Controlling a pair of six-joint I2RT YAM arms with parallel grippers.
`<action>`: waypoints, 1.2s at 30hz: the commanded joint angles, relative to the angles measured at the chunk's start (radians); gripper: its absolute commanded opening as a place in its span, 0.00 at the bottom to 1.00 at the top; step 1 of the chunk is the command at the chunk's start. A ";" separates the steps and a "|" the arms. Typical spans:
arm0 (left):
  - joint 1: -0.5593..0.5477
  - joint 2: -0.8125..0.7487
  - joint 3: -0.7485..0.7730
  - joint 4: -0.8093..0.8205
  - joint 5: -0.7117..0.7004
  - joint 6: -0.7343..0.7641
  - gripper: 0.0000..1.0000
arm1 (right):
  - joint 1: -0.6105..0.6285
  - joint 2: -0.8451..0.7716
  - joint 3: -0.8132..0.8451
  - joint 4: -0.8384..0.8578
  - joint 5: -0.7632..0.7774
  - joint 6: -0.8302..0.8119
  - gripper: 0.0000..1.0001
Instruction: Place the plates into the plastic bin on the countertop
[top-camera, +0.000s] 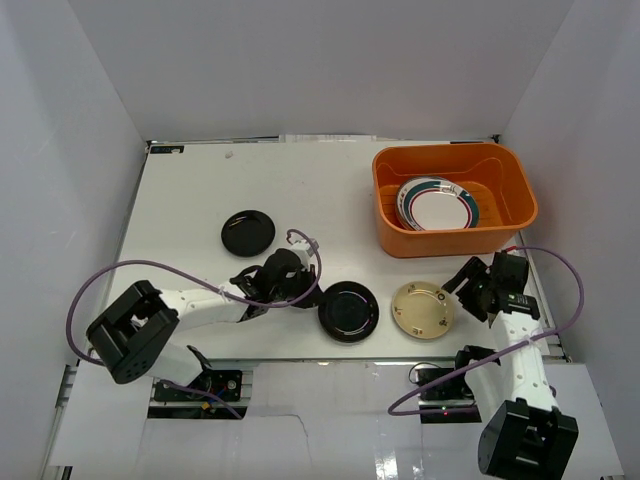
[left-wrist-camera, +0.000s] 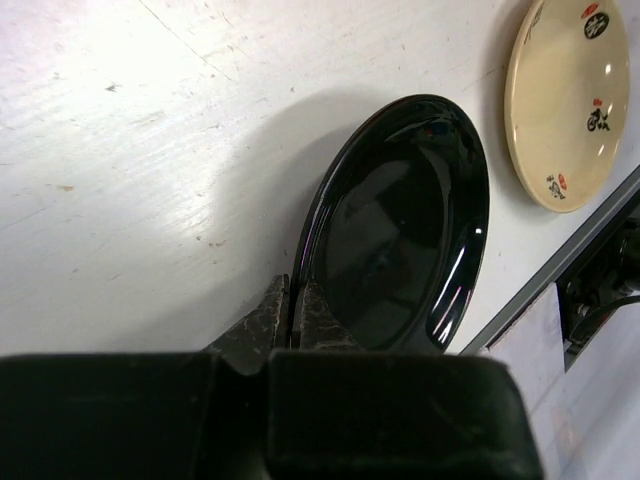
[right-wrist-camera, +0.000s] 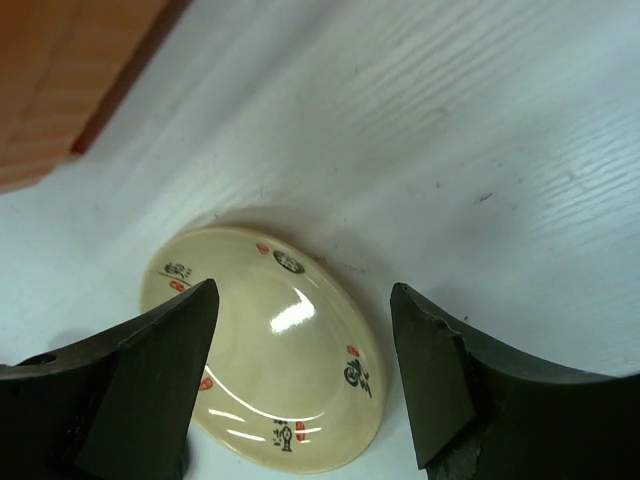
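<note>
A glossy black plate (top-camera: 348, 311) (left-wrist-camera: 400, 230) lies near the front of the countertop (top-camera: 200, 200). My left gripper (top-camera: 316, 292) (left-wrist-camera: 290, 300) is shut on its left rim. Just right of it sits a gold-tan plate (top-camera: 422, 309) (right-wrist-camera: 270, 350) (left-wrist-camera: 565, 100) with small red and black marks. My right gripper (top-camera: 464, 286) (right-wrist-camera: 302, 295) hovers open over its right edge, one finger on each side, not touching it. A second black plate (top-camera: 248, 232) rests further back on the left. The orange plastic bin (top-camera: 510, 180) (right-wrist-camera: 60, 70) holds a stack topped by a white plate with a green-red rim (top-camera: 438, 203).
White walls close in the countertop on three sides. The table's front edge (top-camera: 330, 362) runs just below the two front plates, with the arm bases and cables in front of it. A purple cable (top-camera: 100, 285) loops off the left arm.
</note>
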 joint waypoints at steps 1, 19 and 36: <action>-0.002 -0.102 -0.008 -0.007 -0.050 0.000 0.00 | 0.002 0.050 -0.017 -0.005 -0.115 -0.014 0.76; 0.062 -0.369 0.213 -0.145 -0.084 -0.024 0.00 | 0.144 0.076 -0.306 0.277 -0.352 0.081 0.18; 0.065 0.209 0.980 -0.295 -0.093 -0.017 0.00 | 0.396 -0.170 -0.272 0.280 -0.320 0.126 0.08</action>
